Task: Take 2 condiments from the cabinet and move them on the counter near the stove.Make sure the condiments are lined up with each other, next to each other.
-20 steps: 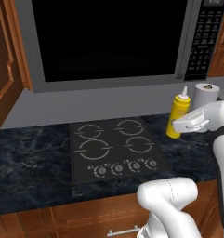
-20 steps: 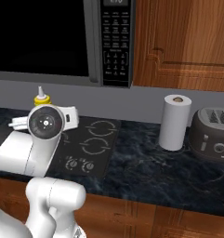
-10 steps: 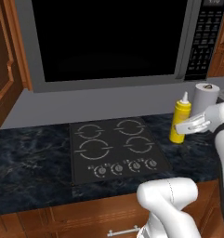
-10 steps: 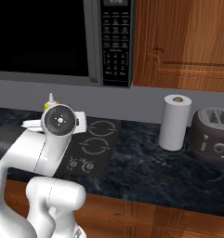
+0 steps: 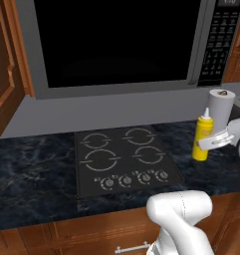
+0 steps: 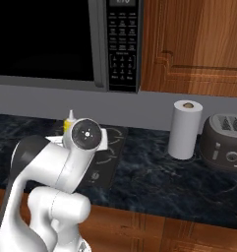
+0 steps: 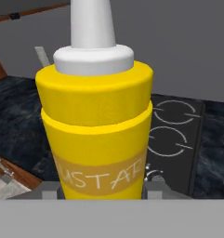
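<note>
Upright, a yellow squeeze bottle (image 5: 202, 140) with a white collar and a white pointed nozzle is held at its lower body by the gripper (image 5: 214, 142), whose fingers are closed on it. A tan band with pale lettering is seen around it. It is placed over the dark marbled counter (image 5: 32, 169), in front of the stove (image 5: 124, 159), well away from the paper towel roll (image 5: 221, 105).

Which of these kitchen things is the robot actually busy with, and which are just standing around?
Part of the job:
yellow squeeze bottle, held upright in the gripper
counter

Just standing around:
stove
paper towel roll
toaster
microwave
</note>
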Available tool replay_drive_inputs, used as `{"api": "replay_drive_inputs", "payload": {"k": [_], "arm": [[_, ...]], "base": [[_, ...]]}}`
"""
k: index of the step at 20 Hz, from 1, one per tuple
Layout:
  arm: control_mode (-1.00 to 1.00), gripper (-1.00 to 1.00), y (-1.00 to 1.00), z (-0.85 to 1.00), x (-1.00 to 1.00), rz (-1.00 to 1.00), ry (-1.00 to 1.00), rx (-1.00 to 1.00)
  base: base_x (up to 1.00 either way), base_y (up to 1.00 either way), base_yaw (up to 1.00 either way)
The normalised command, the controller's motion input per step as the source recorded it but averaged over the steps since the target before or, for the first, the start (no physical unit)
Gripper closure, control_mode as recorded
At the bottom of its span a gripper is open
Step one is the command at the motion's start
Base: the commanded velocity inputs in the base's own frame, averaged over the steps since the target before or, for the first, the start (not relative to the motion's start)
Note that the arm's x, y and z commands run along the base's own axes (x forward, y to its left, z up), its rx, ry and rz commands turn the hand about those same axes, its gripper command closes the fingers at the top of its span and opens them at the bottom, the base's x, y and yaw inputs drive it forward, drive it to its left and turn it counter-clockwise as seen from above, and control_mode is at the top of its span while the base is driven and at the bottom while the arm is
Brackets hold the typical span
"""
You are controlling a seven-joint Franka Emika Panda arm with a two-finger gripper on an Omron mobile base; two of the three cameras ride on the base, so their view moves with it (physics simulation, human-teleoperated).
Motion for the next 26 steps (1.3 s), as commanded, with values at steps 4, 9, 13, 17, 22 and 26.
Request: {"api": "replay_drive_inputs", "payload": {"k": [4, 9, 13, 17, 22, 26], "arm": [[-1.00, 1.00, -0.55, -0.46, 0.18, -0.03, 0.00, -0.05], [-1.00, 1.00, -0.52, -0.46, 0.21, -0.02, 0.00, -0.03], [-1.00, 1.00, -0.40, -0.39, 0.23, -0.01, 0.00, -0.05], [-1.00, 1.00, -0.26, -0.41, 0.25, 0.00, 0.05, -0.11], [-1.00, 1.00, -0.10, -0.29, 0.17, 0.00, 0.03, -0.01], [-1.00, 1.00, -0.11, -0.31, 0.10, 0.00, 0.00, 0.00]], "base": [[0.00, 0.00, 0.00], [0.00, 0.00, 0.00], [0.00, 0.00, 0.00], [0.00, 0.00, 0.00], [0.00, 0.00, 0.00], [0.00, 0.00, 0.00]]}}
